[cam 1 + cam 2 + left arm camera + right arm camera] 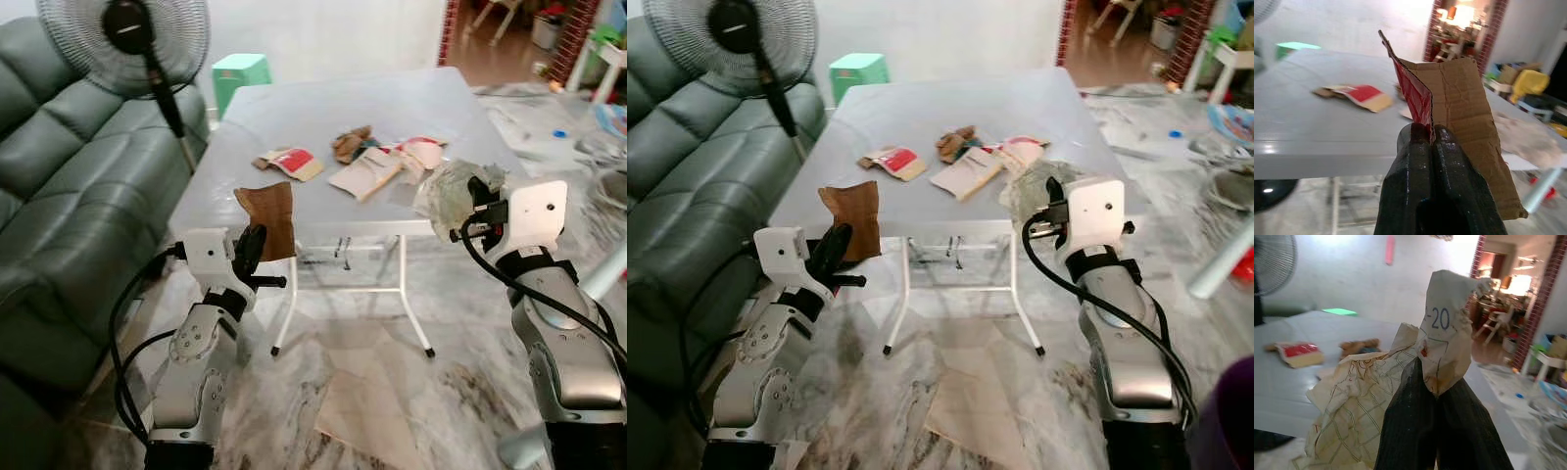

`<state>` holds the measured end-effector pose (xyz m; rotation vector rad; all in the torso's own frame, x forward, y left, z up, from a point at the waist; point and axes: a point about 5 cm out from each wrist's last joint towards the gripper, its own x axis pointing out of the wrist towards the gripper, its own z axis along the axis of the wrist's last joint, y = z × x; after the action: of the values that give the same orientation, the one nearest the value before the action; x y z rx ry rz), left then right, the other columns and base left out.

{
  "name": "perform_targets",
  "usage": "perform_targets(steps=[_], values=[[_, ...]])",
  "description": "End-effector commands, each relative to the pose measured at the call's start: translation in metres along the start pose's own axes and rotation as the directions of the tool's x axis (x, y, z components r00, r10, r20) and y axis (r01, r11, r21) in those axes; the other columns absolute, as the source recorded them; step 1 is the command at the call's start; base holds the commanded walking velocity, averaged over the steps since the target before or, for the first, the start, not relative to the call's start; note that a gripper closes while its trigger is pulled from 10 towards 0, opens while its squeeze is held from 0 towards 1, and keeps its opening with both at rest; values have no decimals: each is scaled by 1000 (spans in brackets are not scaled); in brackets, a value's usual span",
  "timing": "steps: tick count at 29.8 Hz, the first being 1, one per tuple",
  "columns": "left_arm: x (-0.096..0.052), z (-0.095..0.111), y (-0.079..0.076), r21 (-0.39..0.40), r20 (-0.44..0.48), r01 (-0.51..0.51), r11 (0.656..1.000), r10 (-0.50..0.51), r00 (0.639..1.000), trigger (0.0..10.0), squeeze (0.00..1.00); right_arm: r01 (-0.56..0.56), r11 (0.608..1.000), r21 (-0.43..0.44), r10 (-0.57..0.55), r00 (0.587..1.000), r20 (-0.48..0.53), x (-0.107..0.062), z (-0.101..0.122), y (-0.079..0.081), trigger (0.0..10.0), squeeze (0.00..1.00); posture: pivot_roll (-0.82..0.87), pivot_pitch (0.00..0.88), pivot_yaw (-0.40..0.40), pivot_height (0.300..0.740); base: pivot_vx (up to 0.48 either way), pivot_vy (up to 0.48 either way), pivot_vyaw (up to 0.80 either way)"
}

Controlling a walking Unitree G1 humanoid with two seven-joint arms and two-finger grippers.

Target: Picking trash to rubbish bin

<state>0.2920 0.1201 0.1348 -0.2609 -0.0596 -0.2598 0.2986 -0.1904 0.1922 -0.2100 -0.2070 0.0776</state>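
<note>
**A:** Where was the left gripper at that moment?

**B:** Raised just in front of the near edge of the grey folding table, toward its left corner. Its two black fingers were pressed together on the lower edge of a brown cardboard piece. The cardboard stood up from the fingertips, and the left wrist view showed a red printed face folded against the plain brown one.

**A:** And the right one?

**B:** The right gripper was up at the table's near right corner. The fingers were clamped on a crumpled paper wrapper, pale with a printed line pattern and the marking "20" on one flap. The wrapper bunched out ahead of the fingertips and hung to the left of the white wrist housing.

**A:** Anything left on the table?

**B:** Yes. A red-and-tan carton scrap lay left of centre. A dark crumpled scrap sat just behind a flattened paper bag, and another red-and-white wrapper lay touching that bag on its right. All of these were well apart from both grippers.

**A:** What stood around it?

**B:** A green sofa on the left, a standing fan beside it, and a green stool behind the table.
</note>
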Motion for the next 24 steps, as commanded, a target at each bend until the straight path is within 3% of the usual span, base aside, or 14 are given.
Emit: perform_targets(steps=[1,24], values=[[1,0,3,3,-2,-3,1000,3,1000,0,0,0,1000,-6,0,1000,1,0,2,0,10000,0,-82,0,69,740,0,0,-800],[6,0,4,-4,7,-9,1000,9,1000,0,0,47,998,-45,-48,999,-25,-4,-3,-5,10000,0,-87,23,72,740,0,0,-790]])
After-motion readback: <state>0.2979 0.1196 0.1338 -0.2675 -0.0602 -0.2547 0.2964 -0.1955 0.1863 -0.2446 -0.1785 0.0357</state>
